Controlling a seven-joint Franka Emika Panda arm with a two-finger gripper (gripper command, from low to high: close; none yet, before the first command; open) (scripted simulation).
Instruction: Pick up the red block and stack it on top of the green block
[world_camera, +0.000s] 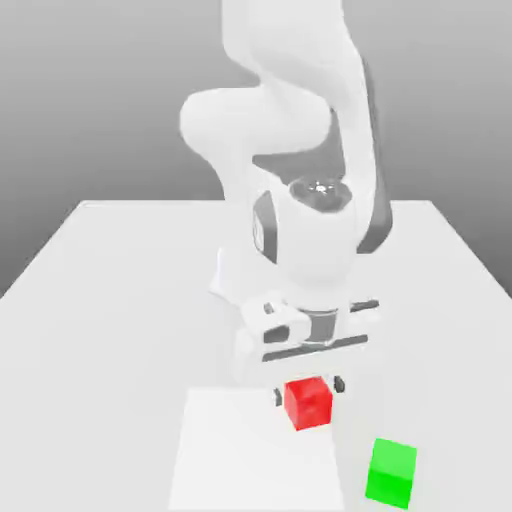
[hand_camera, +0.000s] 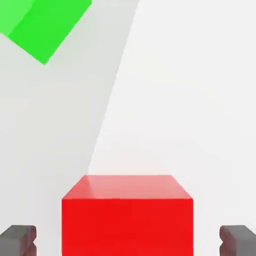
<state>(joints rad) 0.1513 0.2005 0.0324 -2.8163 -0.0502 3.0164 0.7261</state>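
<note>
Red block (hand_camera: 127, 215) sits between parted fingers (hand_camera: 19, 239), neither touching it.

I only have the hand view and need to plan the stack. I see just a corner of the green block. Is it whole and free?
Observer: In the exterior view the green block stands whole on the table, with nothing on top.
Operator: Where is it relative to the red one?
Observer: It is apart from the red block, toward the exterior view's right and nearer that camera.
Operator: And the arm?
Observer: It rises right behind the red block, with the pincer pointing straight down over it.
</note>
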